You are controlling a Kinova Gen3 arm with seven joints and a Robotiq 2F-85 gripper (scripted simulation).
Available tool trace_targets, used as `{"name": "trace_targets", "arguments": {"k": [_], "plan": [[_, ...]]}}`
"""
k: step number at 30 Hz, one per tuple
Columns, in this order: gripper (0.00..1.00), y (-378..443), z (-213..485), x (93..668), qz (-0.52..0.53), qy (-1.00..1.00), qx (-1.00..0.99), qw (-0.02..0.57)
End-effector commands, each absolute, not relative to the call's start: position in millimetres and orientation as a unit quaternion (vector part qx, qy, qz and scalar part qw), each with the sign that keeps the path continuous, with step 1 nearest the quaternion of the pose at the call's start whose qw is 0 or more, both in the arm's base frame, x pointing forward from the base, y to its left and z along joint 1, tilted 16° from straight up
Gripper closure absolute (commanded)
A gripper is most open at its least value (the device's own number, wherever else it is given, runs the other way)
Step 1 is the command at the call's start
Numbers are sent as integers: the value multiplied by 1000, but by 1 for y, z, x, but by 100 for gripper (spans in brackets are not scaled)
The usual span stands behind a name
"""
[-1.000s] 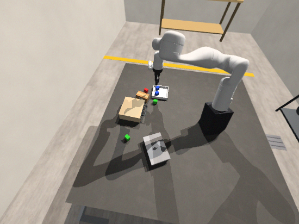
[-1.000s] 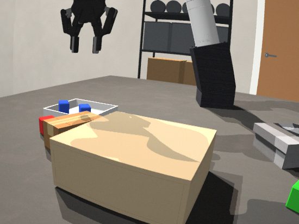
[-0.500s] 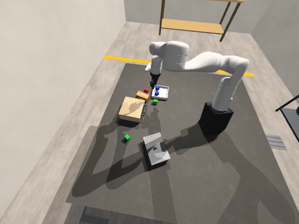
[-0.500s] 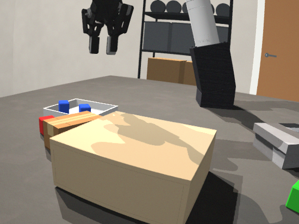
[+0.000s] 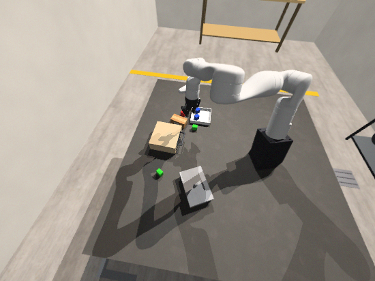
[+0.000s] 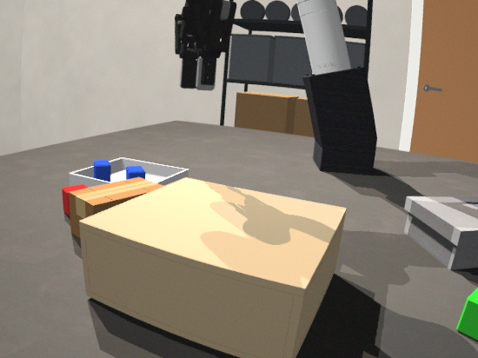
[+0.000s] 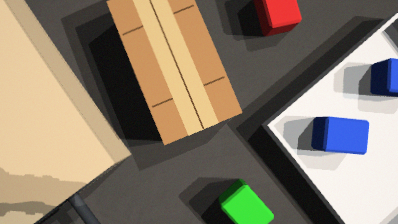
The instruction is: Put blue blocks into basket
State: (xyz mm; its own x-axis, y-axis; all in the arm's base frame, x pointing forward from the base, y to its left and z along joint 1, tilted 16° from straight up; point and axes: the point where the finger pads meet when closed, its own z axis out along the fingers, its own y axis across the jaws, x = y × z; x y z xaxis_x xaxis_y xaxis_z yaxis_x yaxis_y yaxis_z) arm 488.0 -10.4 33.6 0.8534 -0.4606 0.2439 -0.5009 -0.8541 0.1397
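"What are the fingers doing?"

"The gripper (image 5: pixel 185 110) (image 6: pixel 197 86) has them half spread, with nothing between; it hangs above the things, perhaps so it can look down before choosing a grasp."

"And just under it?"

"The red block (image 5: pixel 182 113) (image 6: pixel 67 196) (image 7: pixel 280 15) is at the basket's nine o'clock, seen from above; it is the wrong colour, so it belongs outside."

"The basket (image 5: pixel 209 116) (image 6: pixel 156 163) (image 7: pixel 330 185) itself?"

"It holds one blue block (image 5: pixel 198 110) (image 6: pixel 102 171) (image 7: pixel 387 77) and another blue block (image 5: pixel 196 116) (image 6: pixel 136 172) (image 7: pixel 341 135); both sit inside the walls, as the task wants; the near green block (image 5: pixel 194 127) (image 7: pixel 246 206) is outside at seven."

"Why mind the carton (image 5: pixel 178 120) (image 6: pixel 117 193) (image 7: pixel 172 65)?"

"It lies between eight and nine, beside the cabinet (image 5: pixel 166 134) (image 6: pixel 195 262) (image 7: pixel 40 110); it could cover a blue block, so I'd shift it and check."

"Farther out?"

"The cabinet is at eight; I can't tell whether its drawer is fully shut; the far green block (image 5: pixel 159 172) (image 6: pixel 471 316) is at seven; the metal box (image 5: pixel 196 189) (image 6: pixel 437 234) is at six; its lid seems on, though how far down I can't tell; either could hide more blue."
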Motion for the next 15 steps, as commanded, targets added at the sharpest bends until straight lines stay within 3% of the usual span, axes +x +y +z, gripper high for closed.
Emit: {"name": "trace_targets", "arguments": {"k": [1,15], "plan": [[44,4,31,489,104,-310,940,98],[44,44,20,490,119,-463,875,79]]}}
